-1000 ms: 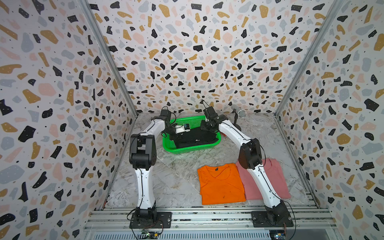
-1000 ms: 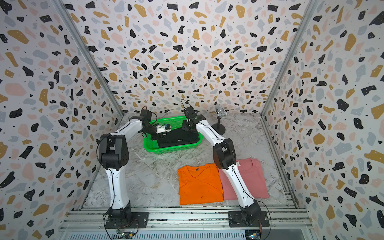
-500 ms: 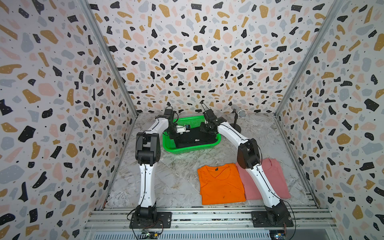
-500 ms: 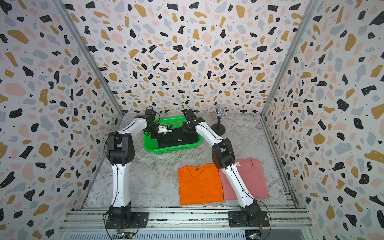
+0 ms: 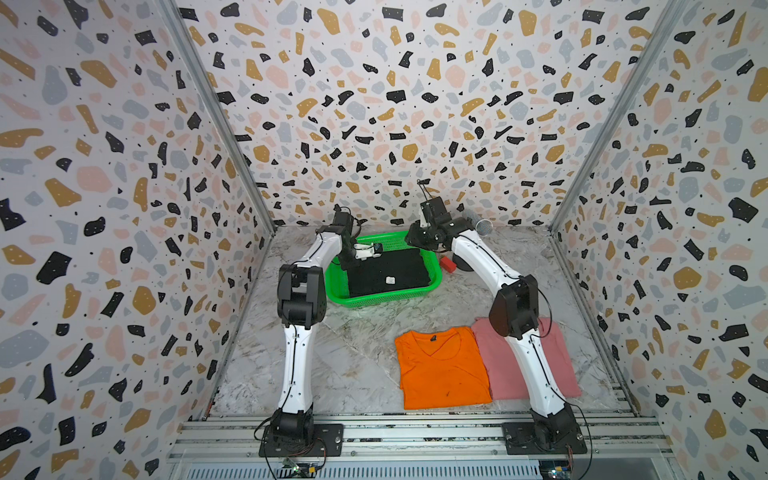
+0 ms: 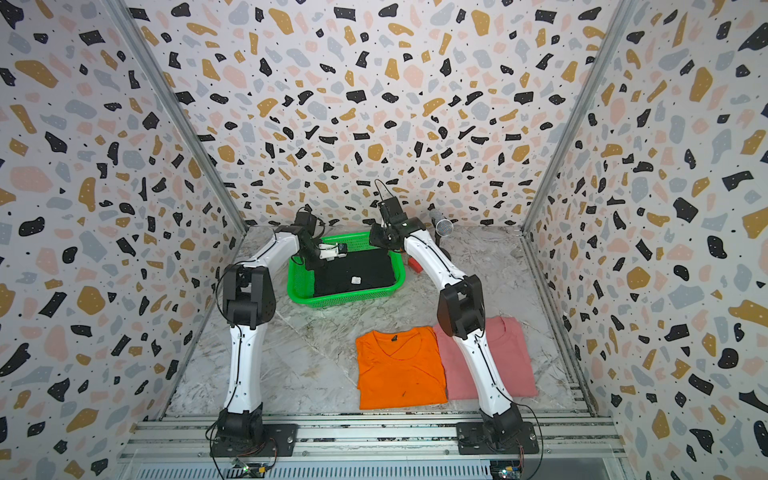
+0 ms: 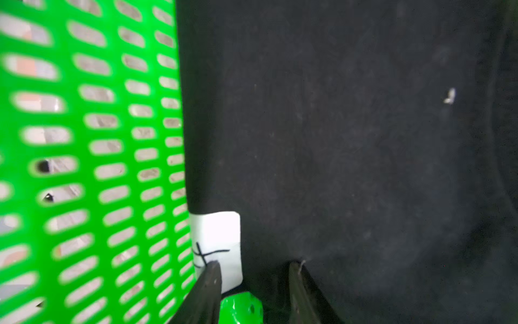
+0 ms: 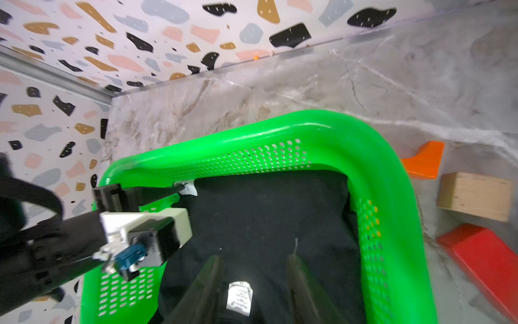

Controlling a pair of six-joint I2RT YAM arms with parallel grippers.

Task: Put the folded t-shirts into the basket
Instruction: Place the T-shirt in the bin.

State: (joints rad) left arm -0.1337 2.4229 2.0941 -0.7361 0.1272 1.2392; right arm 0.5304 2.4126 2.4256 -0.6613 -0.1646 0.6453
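A green basket (image 5: pixel 434 272) (image 6: pixel 299 296) stands at the back of the table in both top views. The black folded t-shirt (image 5: pixel 388 270) (image 6: pixel 353 272) (image 7: pixel 350 140) (image 8: pixel 266 218) lies flat in it, white tag up. My left gripper (image 7: pixel 253 266) (image 5: pixel 353 264) is open, its tips at the shirt's edge beside a white sticker (image 7: pixel 217 238) on the shirt's corner (image 7: pixel 84 168). Hovering over the shirt near the basket's far right corner, my right gripper (image 8: pixel 253 263) (image 5: pixel 415 245) is open and empty. The orange t-shirt (image 5: pixel 440 368) and pink t-shirt (image 5: pixel 496 365) lie flat at the front right.
A microphone on a round stand (image 5: pixel 482 227) rises behind the basket's right side. Beside the basket's rim (image 8: pixel 372 157) lie an orange block (image 8: pixel 423 162), a wooden block (image 8: pixel 473 195) and a red block (image 8: pixel 482 258). My right arm (image 5: pixel 536 365) crosses over the pink shirt.
My right gripper has opened, let go of the black shirt and lifted a little. The shirt now rests flat in the basket. My left arm's elbow has shifted slightly inward.
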